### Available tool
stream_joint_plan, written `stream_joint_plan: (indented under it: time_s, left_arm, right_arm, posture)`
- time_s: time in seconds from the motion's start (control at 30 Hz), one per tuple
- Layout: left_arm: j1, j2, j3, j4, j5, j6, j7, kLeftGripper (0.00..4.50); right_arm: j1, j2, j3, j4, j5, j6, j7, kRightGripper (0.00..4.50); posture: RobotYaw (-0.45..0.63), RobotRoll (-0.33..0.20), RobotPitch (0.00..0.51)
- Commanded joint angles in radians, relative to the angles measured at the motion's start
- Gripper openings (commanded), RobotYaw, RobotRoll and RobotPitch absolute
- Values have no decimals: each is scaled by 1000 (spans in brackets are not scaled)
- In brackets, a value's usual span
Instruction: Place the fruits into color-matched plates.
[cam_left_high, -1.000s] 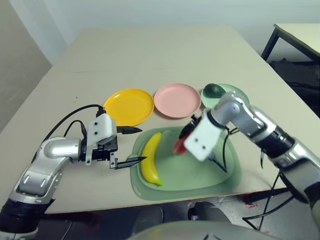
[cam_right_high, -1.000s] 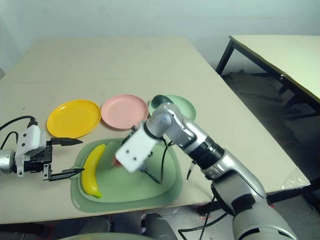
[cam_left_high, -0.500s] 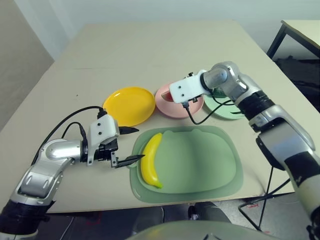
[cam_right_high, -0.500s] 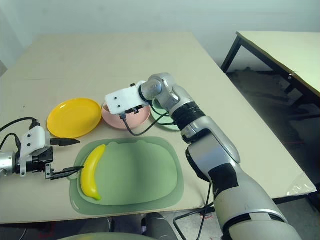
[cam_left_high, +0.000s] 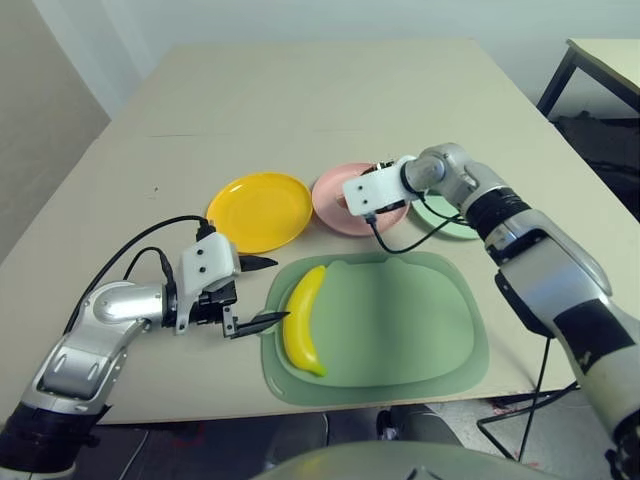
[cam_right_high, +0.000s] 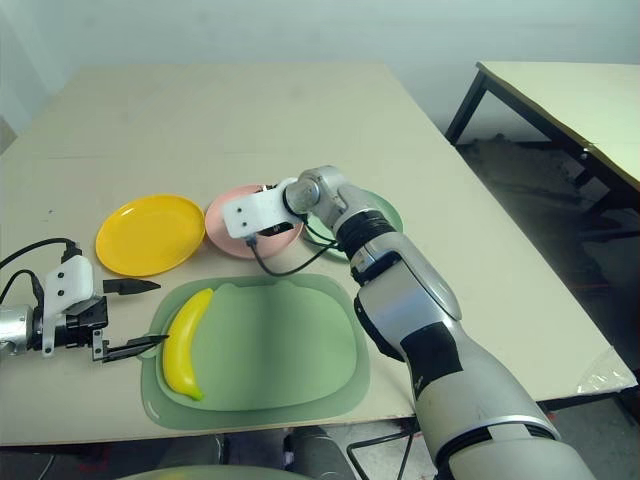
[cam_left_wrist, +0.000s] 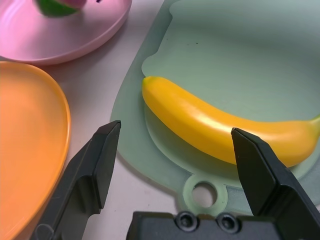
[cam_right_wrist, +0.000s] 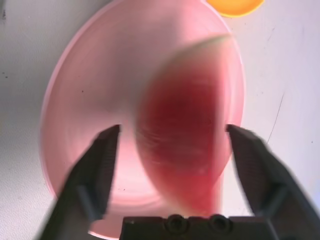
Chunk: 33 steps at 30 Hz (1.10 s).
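Beige tabletop (cam_left_high: 330, 110) carries all work items. The right gripper (cam_right_wrist: 172, 150) hangs over the pink plate (cam_right_wrist: 80, 100) with its fingers (cam_right_wrist: 97, 165) spread wide; the watermelon wedge (cam_right_wrist: 185, 150) sits between them, blurred, and appears free of both pads, though contact cannot be confirmed. The left gripper (cam_left_wrist: 175, 155) is likewise spread open and holds nothing, aimed at the banana (cam_left_wrist: 215, 130). This banana lies on the green mat (cam_left_high: 400, 330), along the mat's left side. The yellow-orange plate (cam_left_high: 262, 210) sits left of the pink plate, just beside it. The mint green plate (cam_left_high: 445, 215) sits to its right, partly hidden behind the right arm.
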<state>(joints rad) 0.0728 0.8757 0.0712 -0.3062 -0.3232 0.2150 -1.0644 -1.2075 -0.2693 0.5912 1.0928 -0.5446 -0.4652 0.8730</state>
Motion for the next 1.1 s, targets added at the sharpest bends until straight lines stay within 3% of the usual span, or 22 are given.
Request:
stream_joint_plan:
  time_s: [0.03,0.17,0.27,0.4,0.57,0.67,0.87,0.97,1.1]
  left_arm:
    - [2,8,-14,-6,20,-16,-5,4500]
    - [-8,29,-11,3,36,-48,-26,4500]
    - [-38,32,-10,7,36,-70,-33,4500]
    - [-129,35,-23,10,39,-106,-53,4500]
    - [-280,76,-113,95,130,-254,-156,4500]
    - [-360,75,-159,126,139,-313,-215,4500]
    - [-506,47,-268,149,157,-353,-325,4500]
    - [-541,50,-325,171,194,-418,-383,4500]
    - [-609,23,-391,200,218,-476,-444,4500]
  right_arm:
    - [-23,-33,-33,-41,29,-9,41,4460]
    - [31,-104,-110,-228,158,61,212,4460]
    - [140,-165,-169,-492,293,225,358,4460]
    - [361,-203,-312,-992,648,789,484,4460]
    - [662,-310,-415,-1338,853,1012,459,4460]
    - [800,-324,-441,-1411,877,983,404,4460]
    - [953,-229,-436,-1489,873,922,219,4460]
    - [1003,-155,-441,-1449,834,817,114,4460]
    - [1092,-135,-418,-1344,759,595,79,4460]
  posture:
    - [119,0,37]
    - [122,0,40]
    - [118,0,41]
    - [106,0,39]
    - [84,0,36]
    - [72,0,36]
    - [69,0,35]
    - [74,0,34]
    - [92,0,34]
